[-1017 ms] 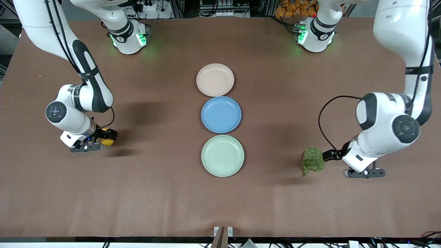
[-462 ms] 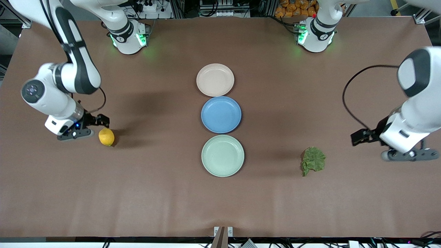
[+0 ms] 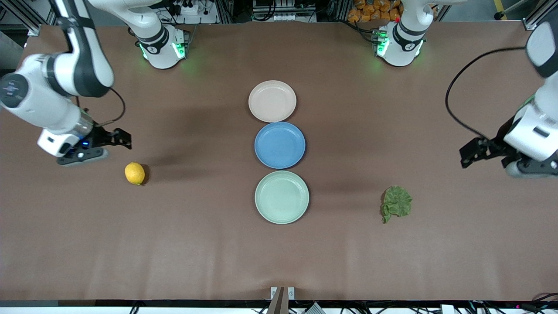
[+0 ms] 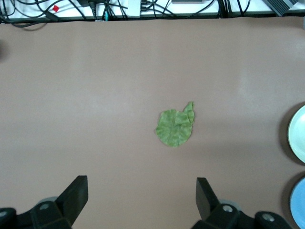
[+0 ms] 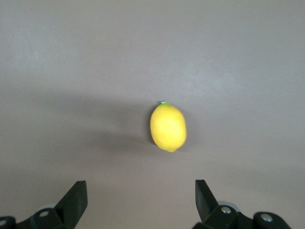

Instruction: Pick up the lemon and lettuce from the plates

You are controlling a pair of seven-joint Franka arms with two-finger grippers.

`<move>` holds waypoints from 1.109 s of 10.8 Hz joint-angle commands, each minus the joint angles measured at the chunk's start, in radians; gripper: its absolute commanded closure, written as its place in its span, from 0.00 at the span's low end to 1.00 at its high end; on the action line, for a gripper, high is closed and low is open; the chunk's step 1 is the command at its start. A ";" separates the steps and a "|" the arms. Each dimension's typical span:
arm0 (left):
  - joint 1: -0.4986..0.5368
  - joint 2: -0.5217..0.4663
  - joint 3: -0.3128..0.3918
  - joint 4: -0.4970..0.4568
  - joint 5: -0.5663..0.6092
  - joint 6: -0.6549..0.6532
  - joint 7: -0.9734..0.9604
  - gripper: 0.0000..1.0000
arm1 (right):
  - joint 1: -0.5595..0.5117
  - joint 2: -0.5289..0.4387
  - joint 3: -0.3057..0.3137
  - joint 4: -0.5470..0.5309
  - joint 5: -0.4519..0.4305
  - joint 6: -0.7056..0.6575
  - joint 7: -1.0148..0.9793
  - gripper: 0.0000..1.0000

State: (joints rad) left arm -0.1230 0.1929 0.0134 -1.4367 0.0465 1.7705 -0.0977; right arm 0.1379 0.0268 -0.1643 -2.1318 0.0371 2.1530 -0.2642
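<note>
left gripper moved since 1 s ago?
Yes. The left gripper, jaws open, has drawn away from the ruffled green lettuce leaf toward the left arm's end of the brown table; the leaf has stayed put, level with the mint green plate.

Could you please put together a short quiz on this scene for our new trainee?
1. True or false: the lemon lies on the beige-pink plate.
2. Which plate is nearest the front camera? A beige-pink, B blue plate, C mint green plate.
3. Fill in: the lettuce lies on the bare ____ toward the left arm's end.

Key
1. False; it lies on the table, and the right gripper is open.
2. C.
3. Table; the left gripper is open and holds nothing.
</note>
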 commanded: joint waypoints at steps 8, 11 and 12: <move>0.011 -0.142 -0.003 -0.021 0.007 -0.108 0.006 0.00 | -0.182 -0.005 0.092 0.502 0.001 -0.458 0.014 0.00; 0.040 -0.171 -0.029 -0.021 0.001 -0.151 0.007 0.00 | -0.181 -0.007 0.094 0.590 0.001 -0.519 0.014 0.00; 0.064 -0.171 -0.056 -0.024 0.000 -0.151 0.009 0.00 | -0.182 -0.005 0.094 0.625 0.000 -0.534 0.014 0.00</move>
State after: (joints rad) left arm -0.1067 0.0493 0.0086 -1.4393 0.0465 1.6371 -0.0977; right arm -0.0332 0.0161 -0.0802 -1.5873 0.0372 1.6693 -0.2610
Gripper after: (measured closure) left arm 0.000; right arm 0.000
